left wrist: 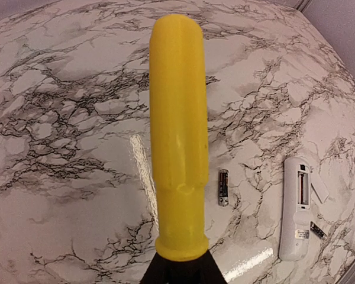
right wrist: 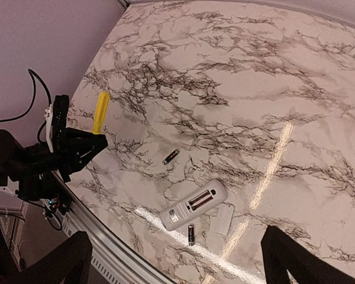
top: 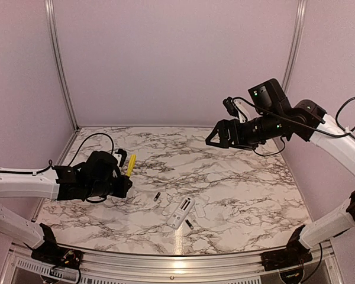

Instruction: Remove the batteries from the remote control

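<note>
Marble bench (top: 236,177) carries it all. The remote control (top: 181,213) lies low in the middle of the top view with its dark compartment facing up. One of the batteries (top: 157,196) lies to its upper left, the other battery (top: 190,223) is by its lower end, and the white cover (top: 200,208) is at its right. Both look out, so I judge the unloading done. My left hand (top: 123,178) is clamped on the yellow screwdriver (top: 131,164). My right hand (top: 215,136) hangs at upper right, spread wide and holding nothing.

No writing can be read anywhere; the slim white plastic remote control (left wrist: 297,216), near the marble-patterned table's (left wrist: 77,118) near edge, bears a small patch of dark print at one end, too small to decipher.
</note>
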`<state>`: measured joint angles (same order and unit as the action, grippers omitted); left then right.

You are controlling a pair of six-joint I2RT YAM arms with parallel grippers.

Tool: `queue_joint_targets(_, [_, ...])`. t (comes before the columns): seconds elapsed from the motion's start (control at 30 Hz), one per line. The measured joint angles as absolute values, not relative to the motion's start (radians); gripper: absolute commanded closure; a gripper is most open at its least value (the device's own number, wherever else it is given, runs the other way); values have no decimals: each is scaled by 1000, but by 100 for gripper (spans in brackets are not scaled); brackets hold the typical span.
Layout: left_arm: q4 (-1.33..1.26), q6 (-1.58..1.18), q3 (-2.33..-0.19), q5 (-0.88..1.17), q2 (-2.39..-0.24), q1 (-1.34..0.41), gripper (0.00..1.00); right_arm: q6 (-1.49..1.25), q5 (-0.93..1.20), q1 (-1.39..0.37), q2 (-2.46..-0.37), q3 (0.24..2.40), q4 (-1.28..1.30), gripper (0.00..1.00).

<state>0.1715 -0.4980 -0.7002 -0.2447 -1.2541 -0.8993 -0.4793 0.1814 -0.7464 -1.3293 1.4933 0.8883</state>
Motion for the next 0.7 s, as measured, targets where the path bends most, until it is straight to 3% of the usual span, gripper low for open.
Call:
queue_joint_targets(0.47, [186, -701, -691, -147, -1489, -886, 100, -506, 147, -746, -1311, 1449, 904, 2])
queue_joint_targets(0.7, [188, -750, -680, -107, -1539, -883, 87, -524, 146, -746, -1266, 1420, 909, 2])
